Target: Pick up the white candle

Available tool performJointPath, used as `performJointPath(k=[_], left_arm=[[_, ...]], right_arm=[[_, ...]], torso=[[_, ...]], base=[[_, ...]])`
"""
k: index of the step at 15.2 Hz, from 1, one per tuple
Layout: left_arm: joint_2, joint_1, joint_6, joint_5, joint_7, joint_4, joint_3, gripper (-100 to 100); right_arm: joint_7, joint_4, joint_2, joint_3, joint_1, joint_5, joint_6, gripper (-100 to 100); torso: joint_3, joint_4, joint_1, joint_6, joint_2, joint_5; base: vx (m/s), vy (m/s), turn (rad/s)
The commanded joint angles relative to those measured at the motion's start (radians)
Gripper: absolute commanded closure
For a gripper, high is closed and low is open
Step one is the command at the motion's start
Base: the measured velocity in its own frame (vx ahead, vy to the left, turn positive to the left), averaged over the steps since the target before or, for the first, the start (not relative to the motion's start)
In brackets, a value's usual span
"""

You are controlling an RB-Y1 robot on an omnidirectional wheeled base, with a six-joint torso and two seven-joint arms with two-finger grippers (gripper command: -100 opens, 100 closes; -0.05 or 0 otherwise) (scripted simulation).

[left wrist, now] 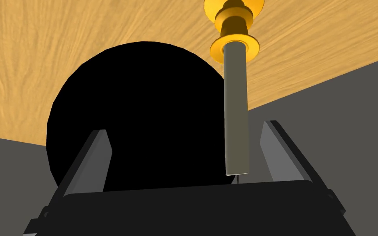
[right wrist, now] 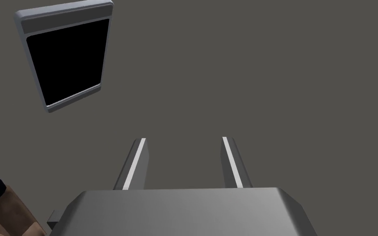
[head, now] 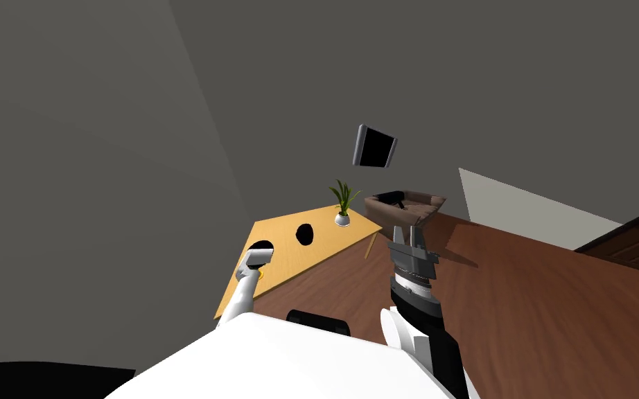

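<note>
Over the near edge of the pale orange wooden table (head: 325,239), the left gripper (left wrist: 184,128) is spread wide. A slim grey-white candle (left wrist: 236,110) lies between its fingers, touching neither and nearer one of them. The candle stands in a golden ringed holder (left wrist: 234,24) beside a flat black disc (left wrist: 143,114). Farther right, the right gripper (right wrist: 183,140) hangs above the brown wooden floor (head: 519,298), fingers parted around nothing.

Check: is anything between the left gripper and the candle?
Nothing visible. The candle stands between the left gripper's open fingers, close to one finger and apart from both. The black disc on the table lies beyond the gap, beside the gold holder, and seems clear of the closing path.
</note>
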Motion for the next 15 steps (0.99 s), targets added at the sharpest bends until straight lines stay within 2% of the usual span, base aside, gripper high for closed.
performJointPath(k=[1, 2, 4, 5, 8, 10, 11, 12, 15], left_arm=[[0.0, -0.013, -0.008, 0.002, -0.05, -0.003, 0.05, -100], [0.0, -0.013, -0.008, 0.002, -0.071, -0.003, 0.072, -100], [0.0, -0.013, -0.008, 0.002, -0.076, -0.003, 0.111, -100], [-0.003, -0.048, -0.042, 0.007, -0.116, 0.003, 0.134, -100], [-0.003, -0.048, -0.042, 0.007, -0.177, 0.003, 0.201, -100], [-0.003, -0.048, -0.042, 0.007, -0.181, 0.003, 0.246, -100], [-0.003, -0.048, -0.042, 0.007, -0.181, 0.003, 0.248, -100], [-0.005, -0.082, -0.075, 0.012, -0.228, 0.009, 0.282, -100], [-0.005, -0.082, -0.075, 0.012, -0.281, 0.009, 0.346, -100]], right_arm=[[0.0, 0.0, 0.0, 0.0, 0.0, 0.0, 0.0, 0], [0.0, 0.0, 0.0, 0.0, 0.0, 0.0, 0.0, 0], [0.0, 0.0, 0.0, 0.0, 0.0, 0.0, 0.0, 0], [0.0, 0.0, 0.0, 0.0, 0.0, 0.0, 0.0, 0], [0.0, 0.0, 0.0, 0.0, 0.0, 0.0, 0.0, 0], [0.0, 0.0, 0.0, 0.0, 0.0, 0.0, 0.0, 0], [0.0, 0.0, 0.0, 0.0, 0.0, 0.0, 0.0, 0], [0.0, 0.0, 0.0, 0.0, 0.0, 0.0, 0.0, 0], [0.0, 0.0, 0.0, 0.0, 0.0, 0.0, 0.0, 0]], torso=[[0.0, 0.0, 0.0, 0.0, 0.0, 0.0], [0.0, 0.0, 0.001, -0.001, 0.0, 0.0], [0.0, -0.001, 0.003, -0.002, 0.0, 0.001], [0.0, -0.001, 0.006, -0.004, 0.001, 0.001], [-0.001, -0.001, 0.005, -0.003, -0.001, 0.001], [-0.001, -0.001, 0.007, -0.004, 0.0, 0.001], [-0.001, -0.003, 0.01, -0.006, 0.0, 0.002], [-0.002, -0.003, 0.012, -0.007, 0.0, 0.002], [-0.002, -0.003, 0.011, -0.007, -0.002, 0.002]], base=[[0.018, -0.037, -0.067], [0.011, -0.021, 0.013], [0.006, -0.01, 0.0], [0.011, -0.039, -0.137], [0.014, -0.042, -0.073], [0.005, -0.008, -0.002], [0.0, 0.0, 0.0], [0.009, -0.034, -0.133], [0.017, -0.038, -0.073]])
